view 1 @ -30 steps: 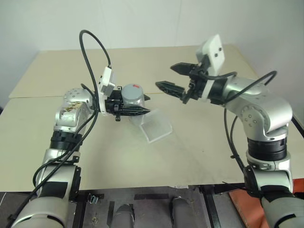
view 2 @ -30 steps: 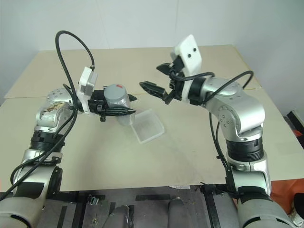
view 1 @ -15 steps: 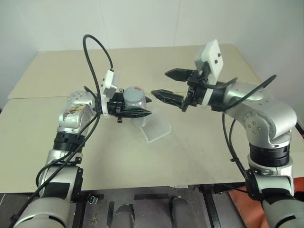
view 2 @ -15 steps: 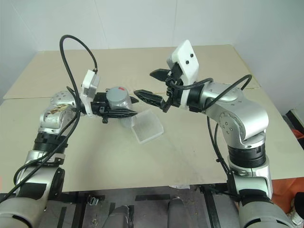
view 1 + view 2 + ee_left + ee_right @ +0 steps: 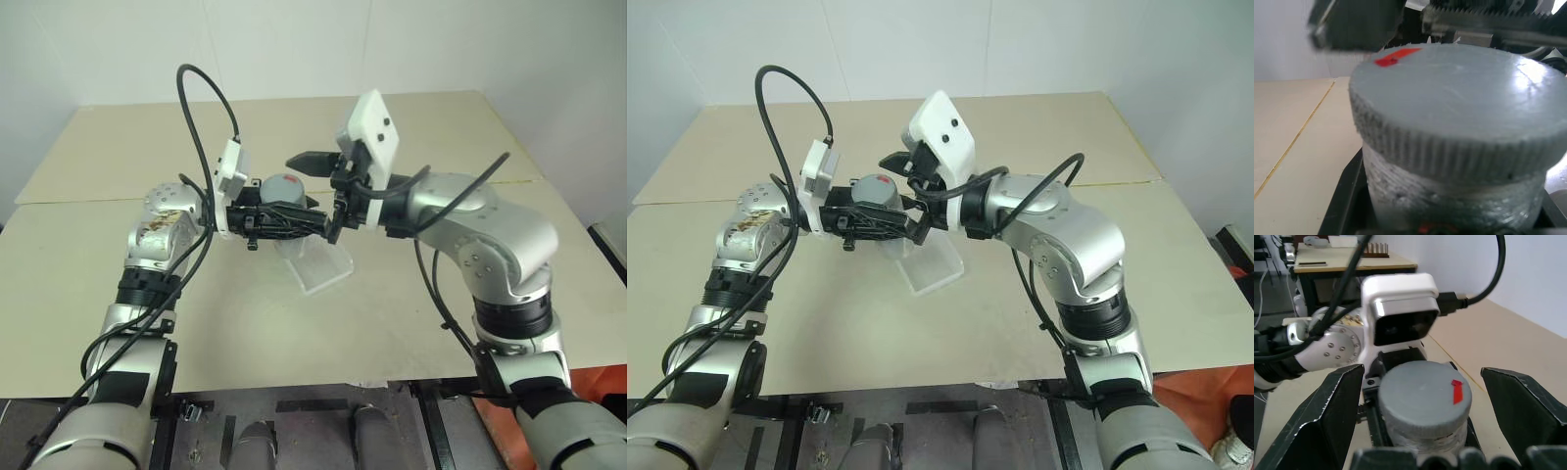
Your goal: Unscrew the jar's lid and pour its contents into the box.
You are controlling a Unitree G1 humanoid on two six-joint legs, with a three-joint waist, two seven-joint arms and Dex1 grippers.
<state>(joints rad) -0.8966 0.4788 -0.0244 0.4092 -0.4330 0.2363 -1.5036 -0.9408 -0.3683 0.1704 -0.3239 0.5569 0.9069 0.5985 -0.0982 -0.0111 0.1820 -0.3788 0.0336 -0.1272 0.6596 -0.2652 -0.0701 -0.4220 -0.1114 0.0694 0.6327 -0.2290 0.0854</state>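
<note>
The jar (image 5: pixel 282 208) is held up off the surface (image 5: pixel 411 294), clamped at its body by the left pincer (image 5: pixel 312 223), whose two black fingers run level along either side of it and point toward the right arm; the grey lid (image 5: pixel 1424 392) sits on top of the jar, screwed on, its small red mark (image 5: pixel 1457 391) facing up; in the left wrist view the lid's ribbed rim (image 5: pixel 1449 156) stands over the clear body of the jar; the right pincer (image 5: pixel 1425 431) stands wide, one finger on each side of the lid and apart from it, so that the lid lies in the gap between them without touching either; seen from the head, one right finger (image 5: pixel 312 160) reaches past the far side of the jar and the other lies on the near side, close against the left pincer's tips; the box (image 5: pixel 318 264) rests on the surface just below and slightly to the near side of the jar, well apart from it in height, its translucent walls tilted in the picture; the contents cannot be made out inside the jar.
</note>
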